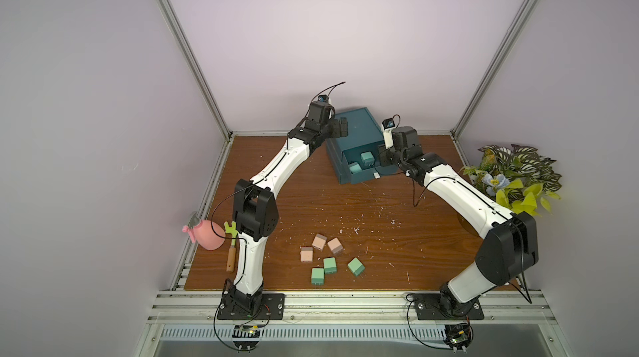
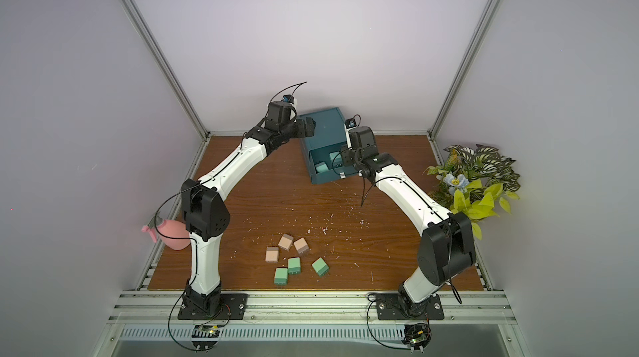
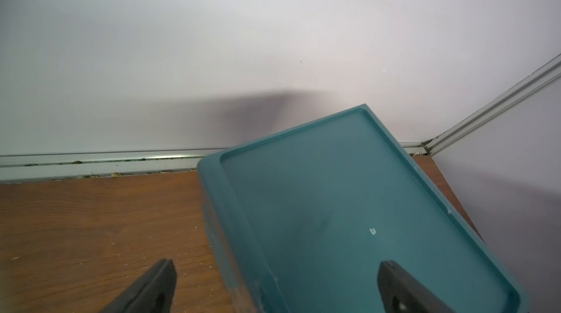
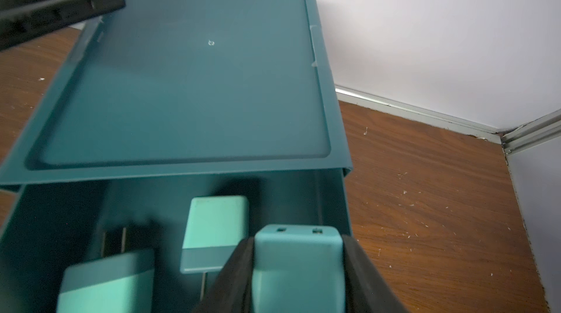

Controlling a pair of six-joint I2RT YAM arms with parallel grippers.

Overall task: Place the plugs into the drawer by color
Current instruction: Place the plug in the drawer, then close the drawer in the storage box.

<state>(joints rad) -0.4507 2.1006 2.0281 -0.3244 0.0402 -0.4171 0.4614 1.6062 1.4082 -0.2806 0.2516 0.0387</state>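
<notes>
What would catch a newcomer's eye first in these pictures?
The right gripper holds a teal plug at the open drawer of the cabinet, where two more teal plugs lie. Near the front of the table, three peach plugs and three green plugs sit in a loose cluster. The left gripper hangs open over the cabinet's edge.
</notes>
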